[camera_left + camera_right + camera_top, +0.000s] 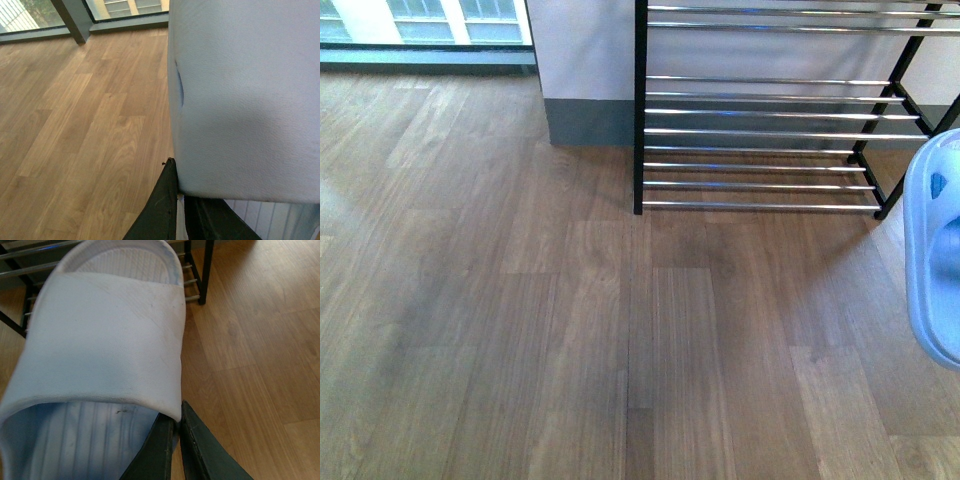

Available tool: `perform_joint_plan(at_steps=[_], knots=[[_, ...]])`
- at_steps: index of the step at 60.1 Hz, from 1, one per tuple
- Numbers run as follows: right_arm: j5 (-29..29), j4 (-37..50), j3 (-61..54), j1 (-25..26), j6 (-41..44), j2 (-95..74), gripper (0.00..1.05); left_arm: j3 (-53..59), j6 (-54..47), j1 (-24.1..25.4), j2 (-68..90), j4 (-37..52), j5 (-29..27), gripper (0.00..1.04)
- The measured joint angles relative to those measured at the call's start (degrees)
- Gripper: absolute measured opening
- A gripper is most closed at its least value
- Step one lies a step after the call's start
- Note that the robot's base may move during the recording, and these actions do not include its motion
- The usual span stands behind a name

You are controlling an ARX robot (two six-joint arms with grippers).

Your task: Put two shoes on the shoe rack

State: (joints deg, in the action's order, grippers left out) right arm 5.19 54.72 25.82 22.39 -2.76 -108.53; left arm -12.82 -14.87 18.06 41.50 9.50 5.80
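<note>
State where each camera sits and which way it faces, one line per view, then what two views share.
Front: on the body, looking forward and down at the floor and shoe rack; no arm shows.
Left wrist: over the left gripper, facing a blue sandal it pinches.
Right wrist: over the right gripper, pinching another sandal, facing the rack.
Shared: front and right wrist both show the rack.

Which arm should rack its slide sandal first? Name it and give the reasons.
Right. The right gripper holds its pale blue slide sandal with the shoe rack just beyond it in its wrist view. The left gripper holds the other slide, but its view shows only floor and window, no rack.
</note>
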Motion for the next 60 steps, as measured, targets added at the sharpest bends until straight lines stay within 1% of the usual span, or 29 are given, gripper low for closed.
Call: perform_joint_plan(at_steps=[60], knots=[[-0.02, 0.0, 0.02, 0.11, 0.0, 0.02, 0.01, 0.0, 0.0, -0.02, 0.09, 0.0, 0.15, 0.02]])
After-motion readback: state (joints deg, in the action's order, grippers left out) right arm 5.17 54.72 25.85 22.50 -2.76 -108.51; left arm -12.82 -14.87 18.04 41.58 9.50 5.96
